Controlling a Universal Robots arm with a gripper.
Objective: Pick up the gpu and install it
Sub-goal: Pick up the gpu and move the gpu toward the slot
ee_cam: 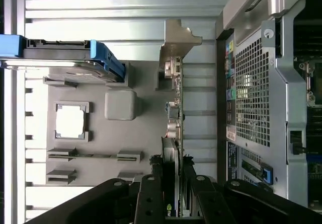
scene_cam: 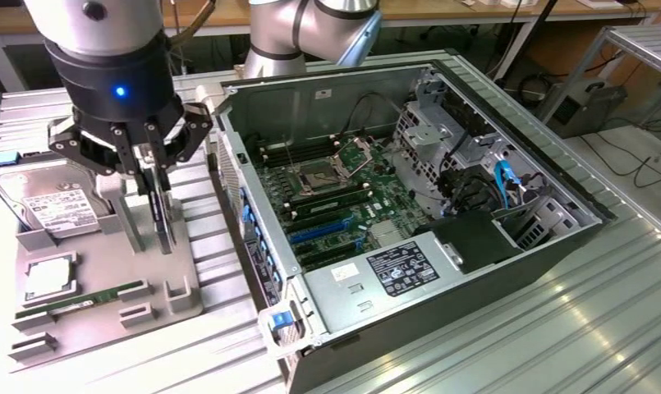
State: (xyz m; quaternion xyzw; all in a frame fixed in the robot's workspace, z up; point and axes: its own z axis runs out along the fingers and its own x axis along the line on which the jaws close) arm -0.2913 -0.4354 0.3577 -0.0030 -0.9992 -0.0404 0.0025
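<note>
One thin flat black circuit card, the gpu (scene_cam: 163, 222) (ee_cam: 172, 113), hangs upright in the air above a grey slotted holder plate (scene_cam: 103, 261) (ee_cam: 146, 108). The plate lies on the ribbed metal bench (scene_cam: 527, 328) (ee_cam: 100, 2), just to the exterior view's left of the open grey computer case (scene_cam: 341, 318) (ee_cam: 254, 98).

The plate carries three other parts, all farther from the case than the card:
- one silver hard drive with a white label (scene_cam: 57, 209) (ee_cam: 60, 65)
- one square silvery processor chip (scene_cam: 48, 277) (ee_cam: 70, 122)
- one slim green memory stick (scene_cam: 78, 300) (ee_cam: 93, 156)

One silver-and-black robot arm (scene_cam: 100, 49) hangs over the plate. Its black claw (scene_cam: 152, 176) (ee_cam: 172, 176) is clenched on the top edge of the gpu, which is lifted out of its slot.

The card hangs above the plate's edge nearest the case. Only a narrow strip of bare bench lies between that edge and the case's side wall. Above the case the side panel is off, so the green board inside lies exposed from above. On the case's far side, toward the exterior view's right, the bench runs wide and bare.

The gpu's long axis runs parallel to the case's near wall. Its silvery metal bracket (ee_cam: 176, 38) is at the end toward the hard drive, and its flat faces look toward the case and away from it
</note>
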